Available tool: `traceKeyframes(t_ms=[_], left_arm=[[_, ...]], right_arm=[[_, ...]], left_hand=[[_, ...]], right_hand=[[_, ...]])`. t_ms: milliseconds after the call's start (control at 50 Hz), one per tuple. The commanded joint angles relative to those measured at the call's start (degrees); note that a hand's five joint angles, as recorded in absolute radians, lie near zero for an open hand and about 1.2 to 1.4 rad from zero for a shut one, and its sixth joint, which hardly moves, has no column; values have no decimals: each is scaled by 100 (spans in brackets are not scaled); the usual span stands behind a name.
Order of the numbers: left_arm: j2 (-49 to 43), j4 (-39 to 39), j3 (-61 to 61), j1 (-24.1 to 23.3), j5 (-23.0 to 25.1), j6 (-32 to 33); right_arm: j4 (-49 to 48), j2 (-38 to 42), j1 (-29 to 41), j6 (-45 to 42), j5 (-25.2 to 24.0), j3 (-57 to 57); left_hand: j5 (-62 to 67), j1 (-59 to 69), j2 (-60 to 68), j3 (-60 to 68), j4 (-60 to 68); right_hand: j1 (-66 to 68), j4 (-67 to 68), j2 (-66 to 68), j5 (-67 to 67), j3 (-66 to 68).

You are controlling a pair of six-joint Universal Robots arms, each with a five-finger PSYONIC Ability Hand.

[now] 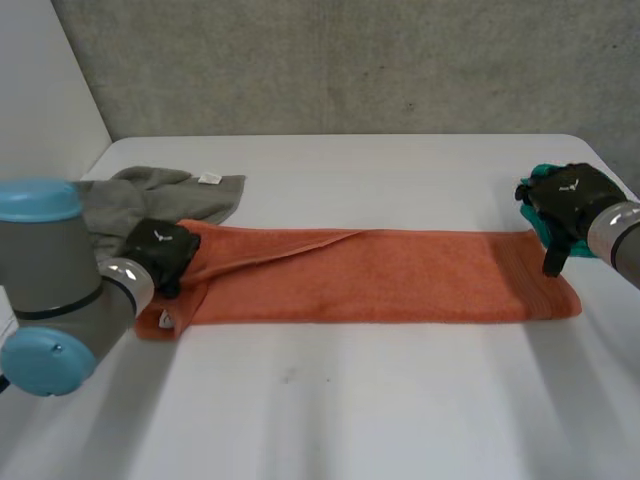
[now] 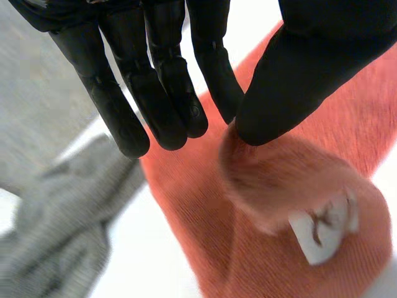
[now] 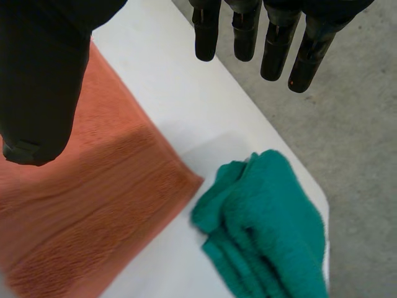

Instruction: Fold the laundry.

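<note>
Orange towel (image 1: pixel 380 275) laid out long across the white table (image 1: pixel 350 400), between both hands. Left hand (image 1: pixel 158 250) at its tagged end — thumb and straight fingers (image 2: pixel 167 93) pinching a raised fold. Right hand (image 1: pixel 570 197) above the opposite end — fingers straight, released, holding nothing. Grey cloth (image 1: pixel 150 195) beside the left end, green cloth (image 3: pixel 267 223) just beside the right.

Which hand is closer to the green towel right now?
Right. The right hand is beside the green towel, above that end of the orange towel; the left hand is at the opposite end, by the grey cloth.
</note>
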Motion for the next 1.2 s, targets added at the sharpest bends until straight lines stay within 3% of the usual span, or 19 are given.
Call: traceKeyframes(t_ms=[20,240,380,580,600,660,680,760,820,920,1000,1200], left_arm=[[1418,307,-691,-241,41,65],[3027,1125,-1852,-250,752,101],[3477,1169,-2020,-241,779,101],[3864,1187,-2099,-163,797,92],[3873,1187,-2108,-154,797,92],[3891,1239,-2108,-66,797,92],[3891,1239,-2108,-40,797,92],[3882,1257,-2108,154,788,92],[3812,1257,-2099,259,788,83],[3549,1257,-2055,295,788,101],[3329,1239,-2011,374,770,101],[2520,616,-2020,418,806,109]], right_arm=[[567,516,59,-214,-212,-1027],[1157,1438,216,-127,-1670,-2301],[1192,2308,805,84,-1742,-3040],[1280,3171,1105,286,-1760,-3708],[1280,3241,1113,286,-1751,-3761],[1289,3417,1131,286,-1716,-4069],[1289,3435,1131,295,-1681,-4165],[1385,3181,1087,339,-1251,-4333],[1482,2453,1061,418,-916,-4053],[1771,846,667,112,-890,-2781],[2210,45,385,-336,-881,-1841],[3055,-1267,252,-1365,-802,183]], left_hand=[[1377,1413,1166,1194,1137],[1377,1413,1166,1194,1137],[1377,1413,1166,1194,1137],[1377,1413,1166,1194,1137],[1377,1413,1166,1194,1137],[1377,1413,1166,1194,1137],[1377,1413,1166,1194,1137],[1377,1413,1166,1194,1137],[1377,1413,1166,1194,1137],[1377,1413,1166,1194,1137],[1377,1413,1166,1194,1137],[1377,1413,1166,1194,1137]], right_hand=[[-142,-326,-261,-332,-233],[-142,-326,-261,-332,-233],[-142,-326,-261,-332,-233],[-72,-255,-191,-262,-162],[583,399,464,393,492],[5971,5788,5852,5781,5881],[6849,6665,6730,6659,6758],[6858,6674,6739,6668,6767],[6858,6674,6739,6668,6767],[6858,6674,6739,6668,6767],[6858,6674,6739,6668,6767],[6858,6674,6739,6668,6767]])
